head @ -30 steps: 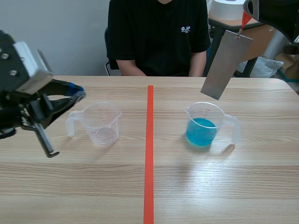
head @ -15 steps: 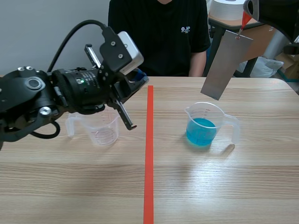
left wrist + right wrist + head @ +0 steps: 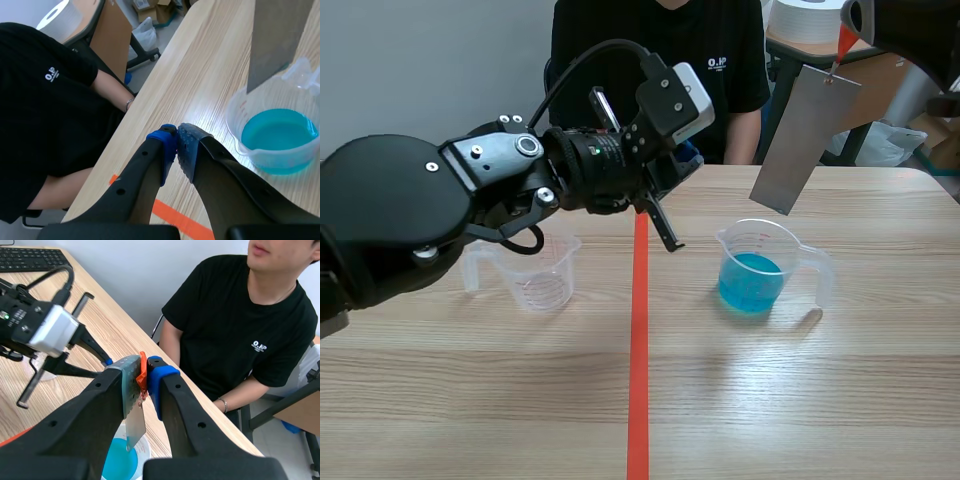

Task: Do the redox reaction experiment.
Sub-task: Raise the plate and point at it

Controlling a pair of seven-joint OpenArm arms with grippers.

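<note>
Scene: L gripper [image 3: 682, 165] swung in from far left, past empty cup [image 3: 535, 265], now near blue cup [image 3: 755, 270]. Plate [image 3: 805, 135] unmoved, hanging above blue cup from R gripper [image 3: 853, 20].
L wrist: fingers closed on nothing; blue cup [image 3: 277, 142] just ahead.
R wrist: clamped on plate [image 3: 135, 425] top. Dip prob. next.

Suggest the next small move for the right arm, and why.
Likely lower the right hand so the metal plate dips into the blue liquid. The plate hangs tilted from that hand over the beaker, its lower edge not yet in the liquid. The left hand is shut, empty and short of the beaker, so it doesn't seem in the way.
</note>
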